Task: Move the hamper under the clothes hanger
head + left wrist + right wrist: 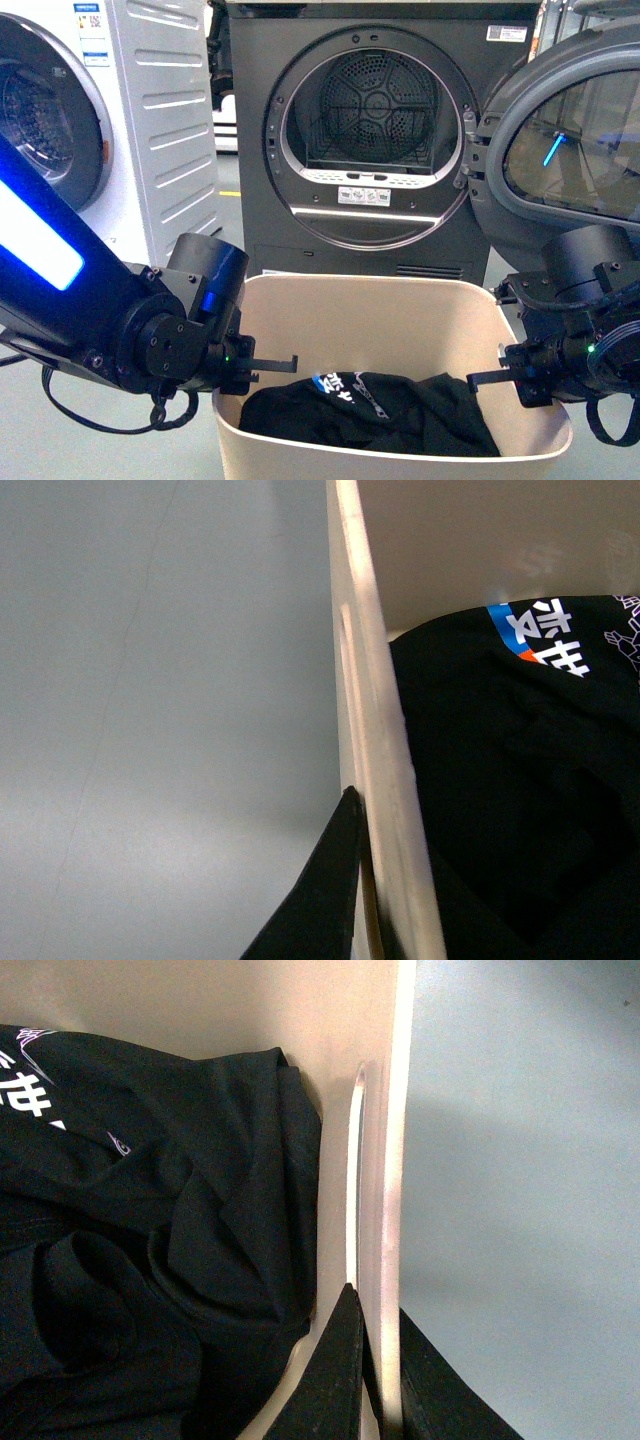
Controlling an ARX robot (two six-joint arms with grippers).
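The hamper (400, 330) stands on the grey floor (150, 730) directly in front of the dark grey dryer (250, 150), below its open drum. The dryer's round door (570, 140) is swung to the right. A black garment (400, 410) with blue-and-white print lies inside the hamper.

Right gripper (500, 378): fingers (335, 1380) straddle the right short wall, pinching it.

Left gripper (270, 363): one finger (335, 880) lies against the left wall's outer face; closure cannot be determined.

A white washing machine (150, 120) stands at far left
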